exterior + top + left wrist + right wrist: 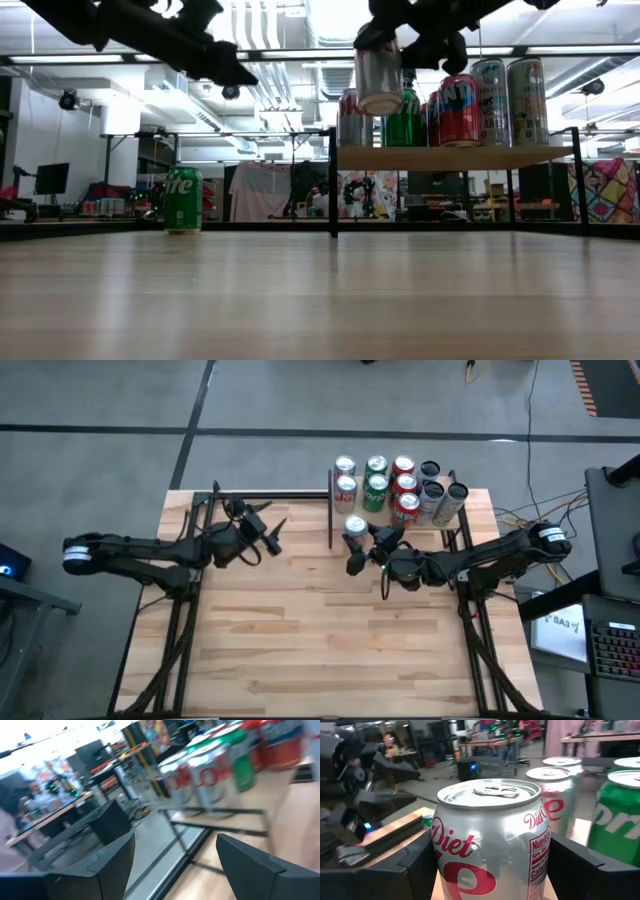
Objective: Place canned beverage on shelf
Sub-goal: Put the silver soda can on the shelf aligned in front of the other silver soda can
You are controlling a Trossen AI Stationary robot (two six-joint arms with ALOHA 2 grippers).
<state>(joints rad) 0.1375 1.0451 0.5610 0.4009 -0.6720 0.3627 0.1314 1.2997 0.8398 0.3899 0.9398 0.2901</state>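
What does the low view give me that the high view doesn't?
Only the low view shows a green can standing on the table far left, and the silver can hanging above shelf height. Only the high view shows the left claw open, off the shelf's left side. Both show the right claw gripping the silver can beside the shelved cans.

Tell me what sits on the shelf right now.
The shelf holds upright cans: silver, green, red and tall ones. The back rows are partly hidden in the low view. The right gripper holds a Diet can near it.
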